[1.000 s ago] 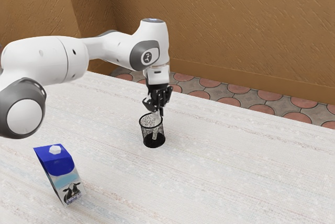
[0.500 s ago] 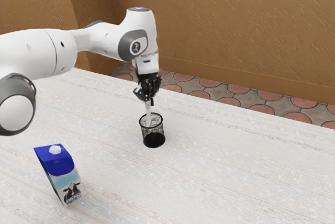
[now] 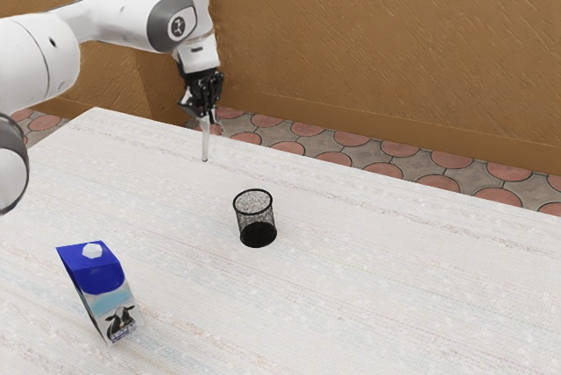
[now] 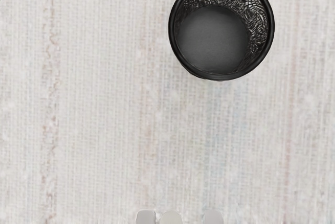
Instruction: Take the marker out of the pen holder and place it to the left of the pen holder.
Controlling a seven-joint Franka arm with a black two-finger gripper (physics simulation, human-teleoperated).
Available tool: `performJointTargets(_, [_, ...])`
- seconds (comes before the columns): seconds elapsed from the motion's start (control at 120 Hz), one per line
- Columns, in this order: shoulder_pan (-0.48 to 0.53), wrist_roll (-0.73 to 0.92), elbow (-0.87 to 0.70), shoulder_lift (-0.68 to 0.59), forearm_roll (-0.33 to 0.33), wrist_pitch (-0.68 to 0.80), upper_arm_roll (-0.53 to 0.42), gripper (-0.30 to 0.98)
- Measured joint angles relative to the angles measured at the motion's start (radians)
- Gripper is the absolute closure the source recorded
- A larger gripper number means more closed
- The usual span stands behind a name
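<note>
High over the table's far part, my gripper (image 3: 209, 116) is shut on the marker (image 3: 205, 144), which hangs nearly upright in the air on the exterior view's left of the pen holder. The black mesh pen holder (image 3: 255, 217) stands upright with nothing inside. In the wrist view the pen holder (image 4: 212, 41) is seen from above, its round opening apart from my hand. At that view's lower edge are the fingertips of my gripper (image 4: 179, 217), with the pale end of the marker (image 4: 170, 218) between them.
A blue and white milk carton (image 3: 101, 287) stands tilted-looking nearer the exterior camera, on the exterior view's left. The pale table's (image 3: 394, 261) far edge runs behind the pen holder, with tiled floor and a brown wall beyond.
My gripper has risen from the pen holder and moved toward the exterior view's left, drawing the marker out with it. The pen holder and the carton have stayed put.
</note>
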Motion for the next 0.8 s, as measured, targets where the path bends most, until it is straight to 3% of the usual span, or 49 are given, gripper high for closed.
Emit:
performJointTargets(0.1, [0.0, 0.027, -0.009, 0.039, 0.082, 0.077, 0.061, 0.78])
performJointTargets(0.242, [-0.008, 0.033, -0.123, 0.093, 0.316, 0.278, 0.103, 0.78])
performJointTargets(0.358, [-0.011, 0.006, -0.157, 0.109, 0.434, 0.401, 0.122, 0.78])
performJointTargets(0.508, [-0.012, -0.031, -0.188, 0.142, 0.49, 0.491, 0.135, 0.78])
performJointTargets(0.8, [-0.001, -0.104, -0.266, 0.146, 0.502, 0.559, 0.168, 0.78])
